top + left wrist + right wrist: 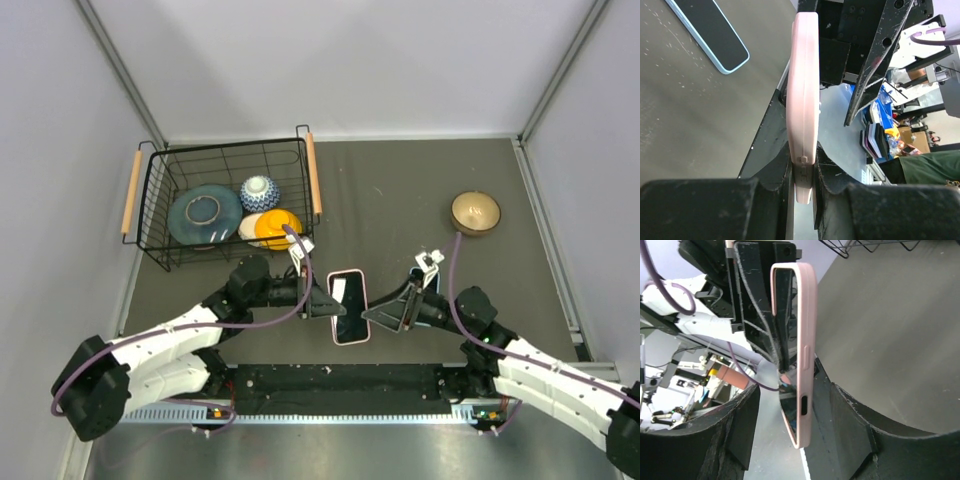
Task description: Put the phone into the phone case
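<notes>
The pink phone case hangs above the table's near middle, and the phone's glossy black screen fills its frame. My left gripper comes in from the left and is shut on the case's left edge. In the left wrist view the case stands edge-on, pinched between the fingers of that gripper. My right gripper is open and straddles the case's right edge. The right wrist view shows the case and the screen between the spread fingers of this gripper, with a wide gap on the screen side.
A black wire basket with wooden handles stands at the back left and holds bowls. A round gold dish sits at the back right. A black slab with a light blue rim lies flat on the table.
</notes>
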Controlling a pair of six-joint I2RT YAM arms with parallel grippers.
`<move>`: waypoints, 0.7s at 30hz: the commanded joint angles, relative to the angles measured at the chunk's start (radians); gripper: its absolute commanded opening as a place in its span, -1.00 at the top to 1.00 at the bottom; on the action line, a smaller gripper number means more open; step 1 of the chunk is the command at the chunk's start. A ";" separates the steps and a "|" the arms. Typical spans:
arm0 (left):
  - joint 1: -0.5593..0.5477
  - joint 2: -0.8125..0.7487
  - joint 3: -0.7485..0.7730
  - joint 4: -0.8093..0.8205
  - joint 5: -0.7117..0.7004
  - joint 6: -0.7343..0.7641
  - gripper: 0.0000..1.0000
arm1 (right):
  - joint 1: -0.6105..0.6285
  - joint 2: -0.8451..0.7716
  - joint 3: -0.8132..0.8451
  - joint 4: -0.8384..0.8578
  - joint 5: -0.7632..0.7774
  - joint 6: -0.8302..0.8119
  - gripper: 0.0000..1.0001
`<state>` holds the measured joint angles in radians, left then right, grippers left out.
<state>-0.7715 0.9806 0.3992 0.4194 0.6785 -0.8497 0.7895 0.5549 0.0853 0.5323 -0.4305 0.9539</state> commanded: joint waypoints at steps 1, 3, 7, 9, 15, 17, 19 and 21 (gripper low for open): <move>0.003 0.029 -0.005 0.185 0.073 -0.046 1.00 | 0.002 0.094 0.073 0.049 -0.005 -0.081 -0.15; 0.003 0.041 -0.005 0.193 0.084 -0.054 1.00 | 0.002 0.158 0.088 0.084 -0.016 -0.083 -0.06; 0.003 0.067 0.000 0.179 0.092 -0.042 1.00 | 0.002 0.229 0.107 0.146 -0.010 -0.054 0.66; 0.003 0.070 0.012 0.144 0.087 -0.014 0.89 | 0.001 0.238 0.102 0.146 0.010 -0.035 0.98; 0.006 0.012 0.120 -0.222 -0.038 0.184 -0.85 | 0.002 0.192 0.071 0.028 0.096 -0.003 1.00; 0.006 -0.023 0.160 -0.325 -0.140 0.263 -0.98 | 0.001 0.162 0.068 -0.065 0.145 -0.007 1.00; 0.008 -0.054 0.219 -0.473 -0.233 0.331 -0.98 | -0.001 0.149 0.079 -0.144 0.200 -0.029 1.00; 0.008 -0.088 0.262 -0.565 -0.296 0.365 -0.98 | -0.003 0.161 0.108 -0.242 0.252 -0.047 1.00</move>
<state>-0.7647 0.9703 0.5518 0.0841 0.5629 -0.6441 0.7895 0.7288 0.1440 0.4232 -0.3084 0.9314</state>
